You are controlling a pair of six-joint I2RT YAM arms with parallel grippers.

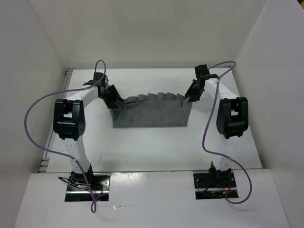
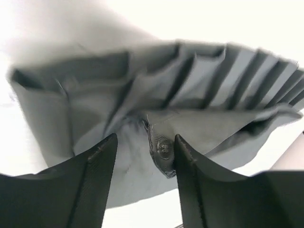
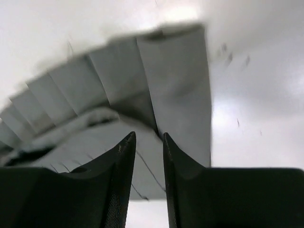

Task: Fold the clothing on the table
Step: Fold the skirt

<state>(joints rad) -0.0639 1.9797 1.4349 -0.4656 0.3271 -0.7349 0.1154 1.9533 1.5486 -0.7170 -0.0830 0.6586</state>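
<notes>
In the top view, the left base (image 1: 84, 183) sits at 7 o'clock and the right base (image 1: 214, 181) at 5 o'clock. Past them is the white table (image 1: 142, 147).

The grey skirt (image 1: 149, 116) lies in the middle of the table, a bit toward 12 o'clock. Its near edge is straight and flat. Its pleats run from near to far. Its far edge is jagged, with small steps at the pleats.

The left claw (image 2: 146, 137) is at the skirt's 10 o'clock corner. Its 2 fingers (image 2: 90, 180) are spread apart, with cloth in the gap. A stitched bit of cloth touches the finger at 3 o'clock.

The right claw (image 3: 148, 134) is at the skirt's 2 o'clock corner. Its fingers are only a little apart, and cloth shows in the thin gap.
</notes>
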